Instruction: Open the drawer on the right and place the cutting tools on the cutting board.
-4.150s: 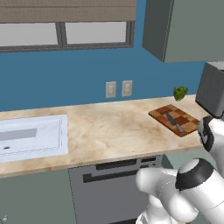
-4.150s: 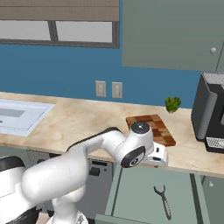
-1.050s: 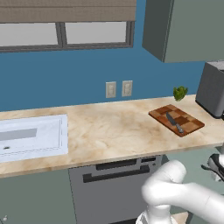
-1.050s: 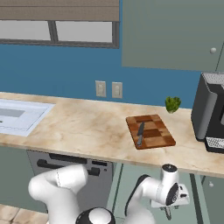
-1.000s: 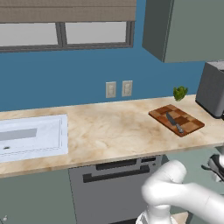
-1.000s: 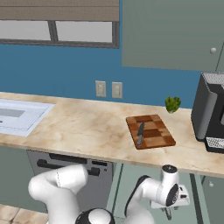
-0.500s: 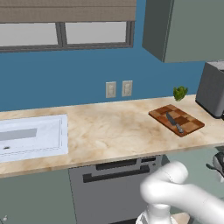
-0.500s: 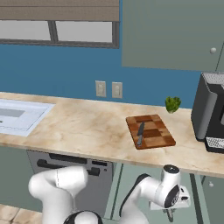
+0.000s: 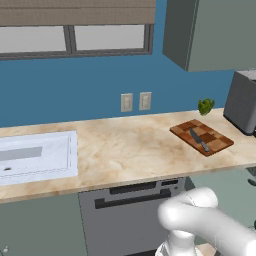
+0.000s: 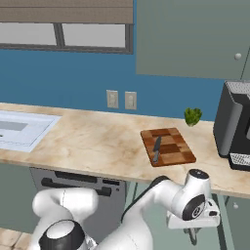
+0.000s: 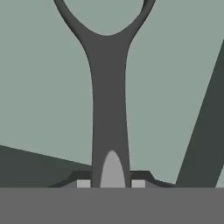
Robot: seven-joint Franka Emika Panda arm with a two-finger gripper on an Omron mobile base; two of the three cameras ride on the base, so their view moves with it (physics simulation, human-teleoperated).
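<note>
Reaching down into the drawer (image 11: pixel 43 87) below the cutting board (image 10: pixel 168 146), the end effector (image 11: pixel 111 183) straddles a slim dark forked tool (image 11: pixel 108 87), seemingly closing on it, so the next move is likely lifting it beside the knife (image 10: pixel 156 149).

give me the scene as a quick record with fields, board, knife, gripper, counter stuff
board: checkered wooden cutting board, flat on the marbled beige countertop
knife: dark-handled grey-blade knife lying on the board
gripper: two-finger gripper, a slim dark forked tool running up from between its fingertips; grip state unclear
arm: low, below the counter edge in the right base view
other: small green plant behind the board; black appliance to its right; white sink at far left
</note>
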